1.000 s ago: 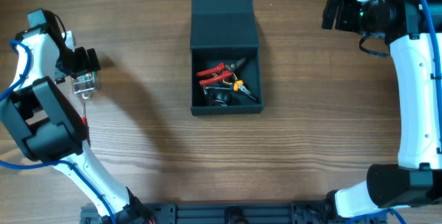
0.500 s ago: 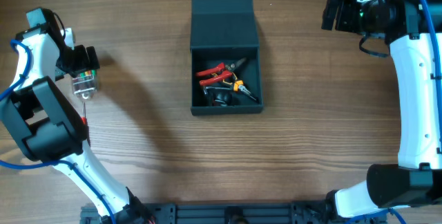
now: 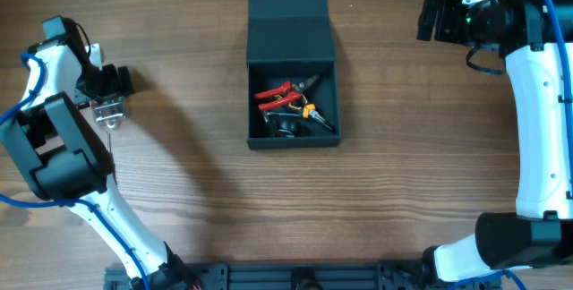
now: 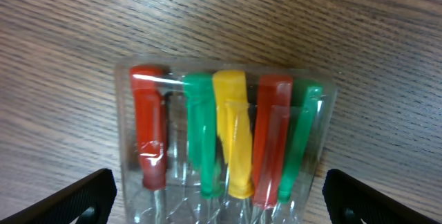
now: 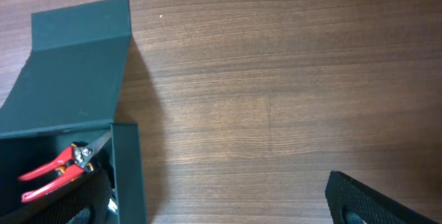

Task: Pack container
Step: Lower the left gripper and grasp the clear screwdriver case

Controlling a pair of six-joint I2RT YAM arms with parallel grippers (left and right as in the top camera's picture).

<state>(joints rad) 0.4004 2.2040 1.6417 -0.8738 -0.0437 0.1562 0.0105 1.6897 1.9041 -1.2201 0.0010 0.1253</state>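
The wooden table [image 3: 403, 165] carries the container [image 3: 294, 142], its flap lid laid open. Well right of the container, the right tool [image 3: 423, 16] is held wide open and empty. Well left of it, the left tool [image 4: 219, 200] is spread open astride a clear case [image 4: 126, 134] of 5 coloured screwdrivers [image 4: 230, 134]; contact cannot be told. Red-handled pliers [image 3: 276, 93] are seen inside the container.
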